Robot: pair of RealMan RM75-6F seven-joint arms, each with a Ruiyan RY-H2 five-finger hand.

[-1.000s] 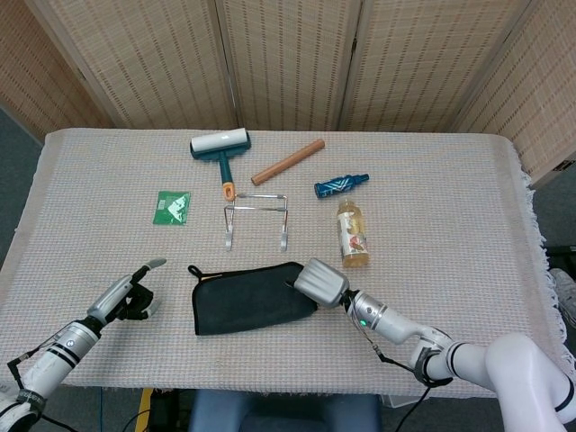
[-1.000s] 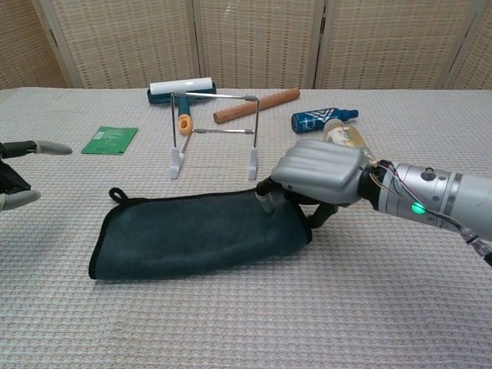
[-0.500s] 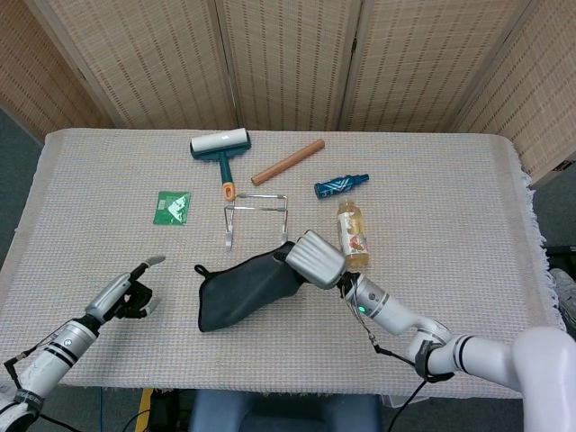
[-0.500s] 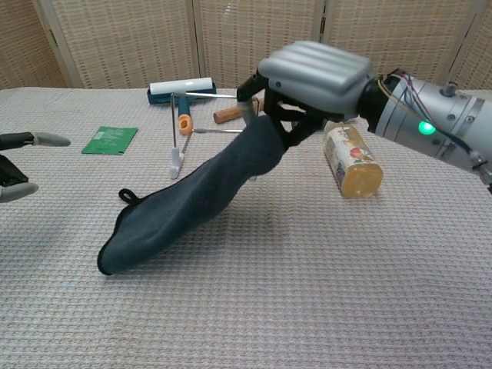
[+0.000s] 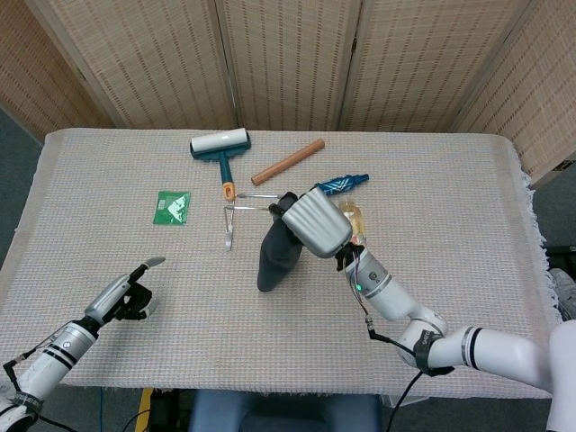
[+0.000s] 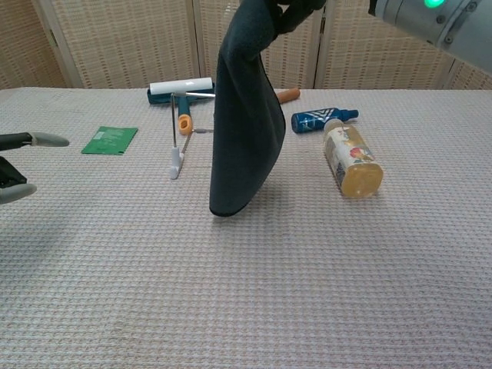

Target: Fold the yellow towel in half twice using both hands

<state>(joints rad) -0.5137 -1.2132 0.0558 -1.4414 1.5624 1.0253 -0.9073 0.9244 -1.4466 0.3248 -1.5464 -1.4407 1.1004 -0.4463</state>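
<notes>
At the far left the left hand [image 5: 126,297] hovers low over the surface [image 5: 468,225], its fingers [image 6: 48,140] spread apart and holding nothing, much where it was a second ago. Further in lies a green packet [image 5: 172,207], flat on the woven cloth, and beyond it a lint roller [image 5: 220,148] with a teal handle. A wire rack [image 5: 236,216] stands near the middle, partly hidden by the towel [image 5: 277,252], which looks dark grey rather than yellow. The towel hangs in a long vertical drape from the right hand [image 5: 317,222], whose fingers are clamped on its top end; in the chest view its lower tip sits at or just above the surface, and contact cannot be told. A second ago the towel lay flat in front of the robot with the right hand at its right end; half a second ago it was lifted at a slant; now it is raised high and hangs nearly straight. Behind it rests a wooden rod [image 5: 288,161]. To the right a small blue bottle [image 6: 323,118] lies on its side, and just beside it a clear bottle [image 6: 350,157] of amber liquid also lies on its side, capped.
</notes>
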